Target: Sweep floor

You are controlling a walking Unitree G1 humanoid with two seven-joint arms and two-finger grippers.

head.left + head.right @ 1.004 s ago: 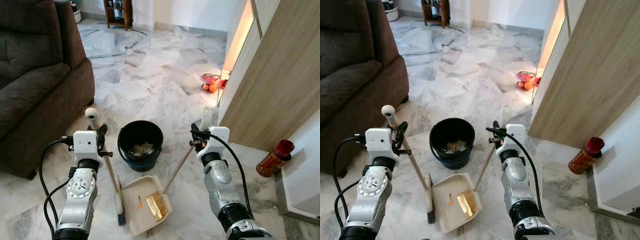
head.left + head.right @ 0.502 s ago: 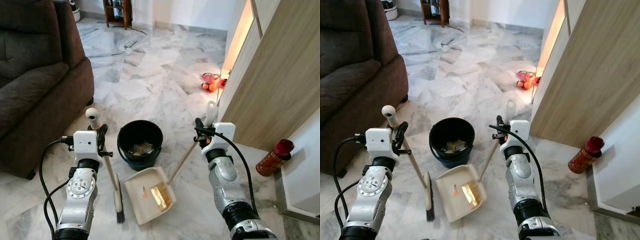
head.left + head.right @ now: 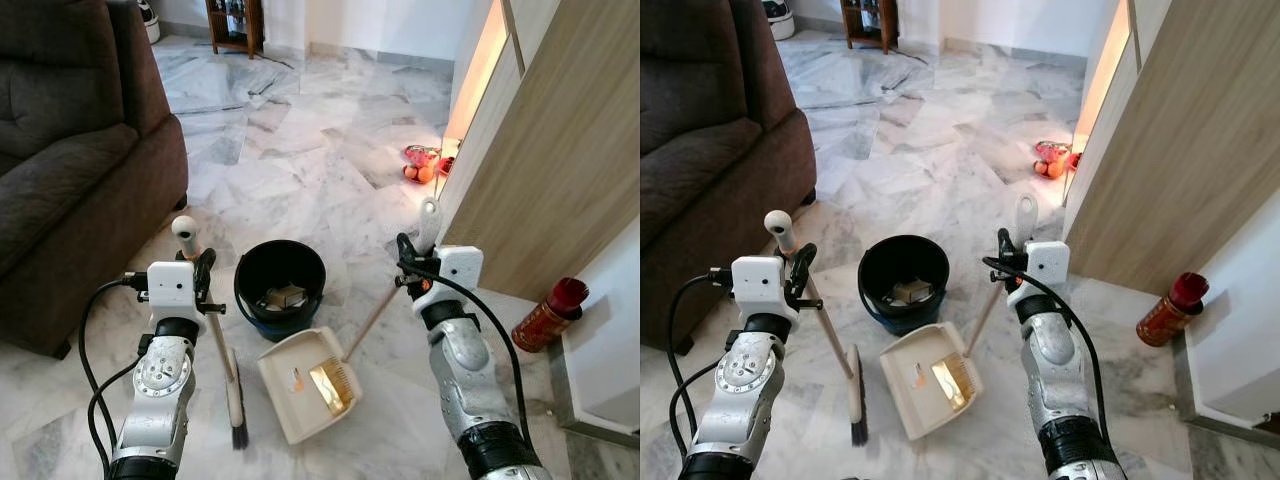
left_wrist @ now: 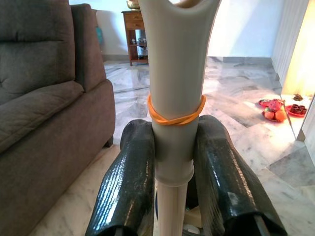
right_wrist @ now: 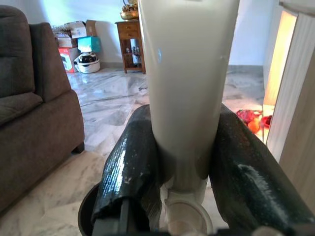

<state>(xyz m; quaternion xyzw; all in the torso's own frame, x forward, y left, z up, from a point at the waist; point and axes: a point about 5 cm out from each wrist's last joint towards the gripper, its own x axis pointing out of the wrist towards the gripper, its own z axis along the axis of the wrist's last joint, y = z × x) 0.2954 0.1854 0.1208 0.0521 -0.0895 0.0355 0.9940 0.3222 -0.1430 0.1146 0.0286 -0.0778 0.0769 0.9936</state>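
One cream plastic dustpan [image 3: 306,381] on a long wooden handle carries a small heap of golden scraps and now lies slightly further right by the round black bucket [image 3: 281,288] than a second ago, still flat on the floor. The right gripper [image 3: 413,268] is clenched on the cream grip at the top of that handle and has risen and shifted outward, with the load still in the pan near the bucket, which already holds some litter. The left gripper [image 3: 203,283] grasps the slim wooden-handled broom [image 3: 232,380] near its top, brush head resting on the white marble floor [image 3: 300,140] beside the pan, unmoved. A dark brown sofa [image 3: 70,150] stands to the left.
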